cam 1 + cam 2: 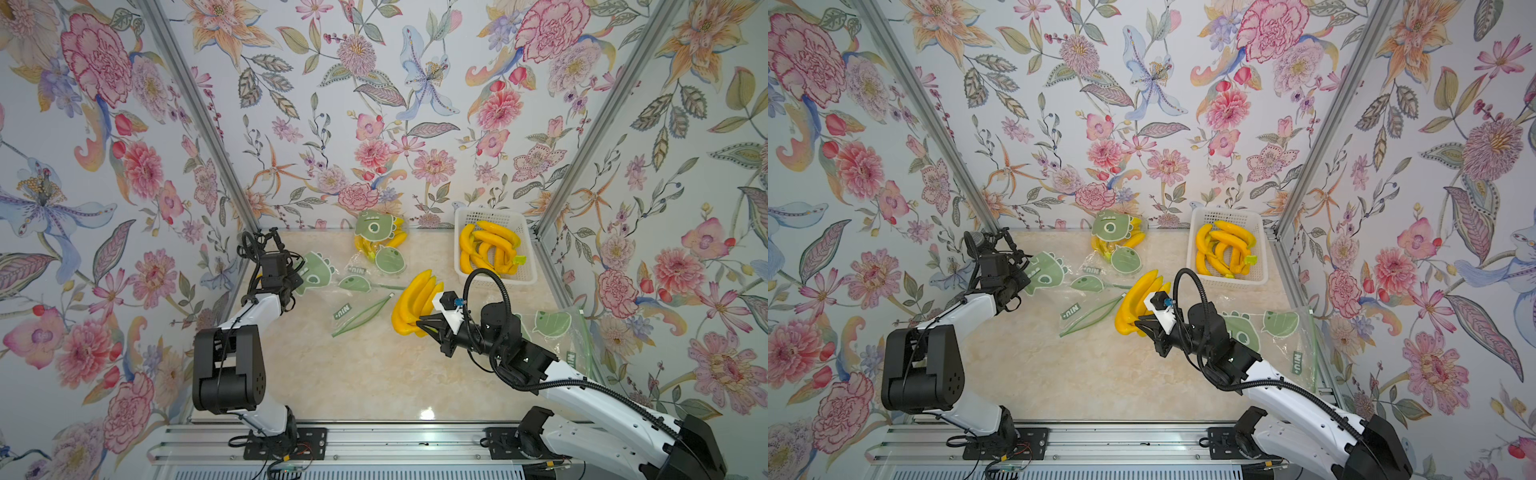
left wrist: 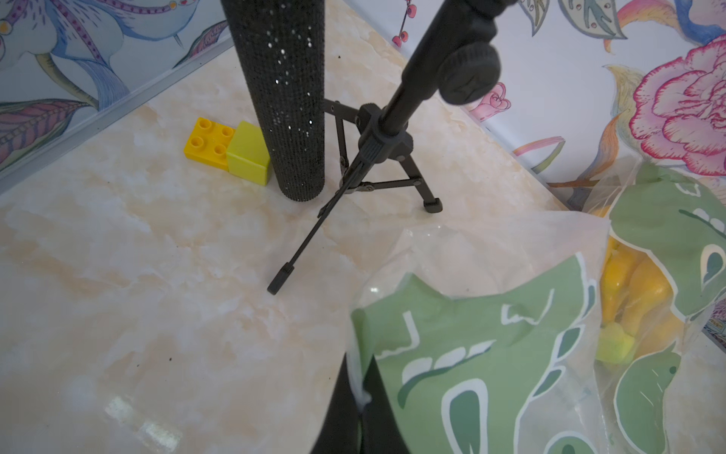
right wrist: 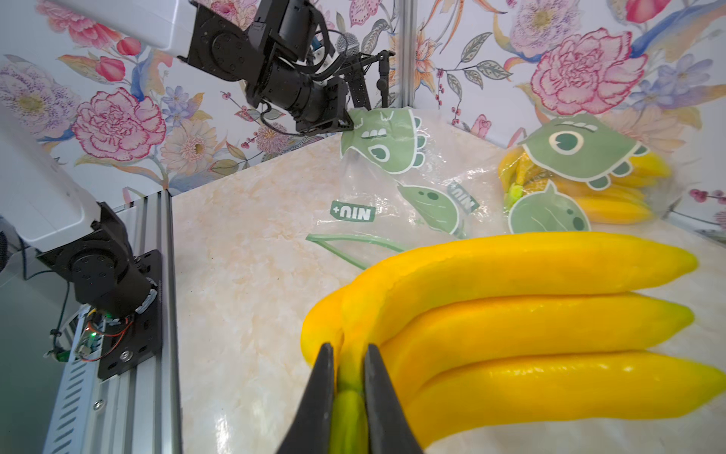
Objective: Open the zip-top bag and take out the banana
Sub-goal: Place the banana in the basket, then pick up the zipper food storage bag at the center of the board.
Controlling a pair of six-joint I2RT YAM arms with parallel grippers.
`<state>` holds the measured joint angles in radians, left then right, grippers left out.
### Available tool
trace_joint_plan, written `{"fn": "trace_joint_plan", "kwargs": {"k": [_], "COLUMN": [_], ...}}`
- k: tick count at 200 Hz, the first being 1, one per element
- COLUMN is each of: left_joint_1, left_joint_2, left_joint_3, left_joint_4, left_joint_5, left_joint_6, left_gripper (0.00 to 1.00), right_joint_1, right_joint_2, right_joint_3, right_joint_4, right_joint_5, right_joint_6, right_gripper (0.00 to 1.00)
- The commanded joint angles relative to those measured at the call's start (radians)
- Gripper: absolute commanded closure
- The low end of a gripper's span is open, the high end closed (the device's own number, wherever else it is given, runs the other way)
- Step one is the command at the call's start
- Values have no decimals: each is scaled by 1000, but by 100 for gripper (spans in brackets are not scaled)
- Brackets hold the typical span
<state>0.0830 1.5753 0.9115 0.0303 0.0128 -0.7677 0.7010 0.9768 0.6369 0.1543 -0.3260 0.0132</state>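
Note:
The zip-top bag is clear plastic with green dinosaur prints and lies on the marble table left of centre. Its green zip mouth gapes open toward the front. My left gripper is shut on the bag's far left corner, and the film is pinched between its fingers. The banana is a yellow bunch held outside the bag, just right of its mouth. My right gripper is shut on the bunch's green stem, and the fruit fans out beyond the fingers.
A second bag with bananas inside lies at the back wall. A white basket of bananas stands at the back right. Another printed bag lies under my right arm. A microphone on a tripod and yellow blocks occupy the back left corner.

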Motion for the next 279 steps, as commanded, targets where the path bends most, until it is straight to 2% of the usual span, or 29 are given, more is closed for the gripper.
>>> {"fn": "trace_joint_plan", "kwargs": {"k": [1,22,52,117,145,214,236,279], "left_joint_1": [-8,-29,-58,-79,-81,-83,-93,-129], "left_joint_2": [-58,-74,-107,-125,-132,-143,-147,-165], "left_joint_3": [-58,-86,-131,-184,-199,-209,-204,-188], "left_joint_4": [18,19,24,48,49,43,38,13], "left_joint_5": [35,64,82,113,115,118,116,101], "left_joint_6": [-5,11,29,42,45,53,51,49], "left_gripper": [100,100,100,100,100,100,100,100], "right_joint_1": [-152,-326,-502,-642,-689,-766,-770,-770], "right_joint_2": [48,151,330,735,875,1041,1016,905], "right_joint_3": [103,187,303,677,786,826,757,557], "right_joint_4": [47,134,263,300,281,262,262,320], "right_joint_5": [-97,-189,-220,-312,-345,-354,-287,-157], "right_joint_6": [-25,6,77,94,110,173,199,287], "right_gripper": [92,91,92,91,91,87,72,59]}}
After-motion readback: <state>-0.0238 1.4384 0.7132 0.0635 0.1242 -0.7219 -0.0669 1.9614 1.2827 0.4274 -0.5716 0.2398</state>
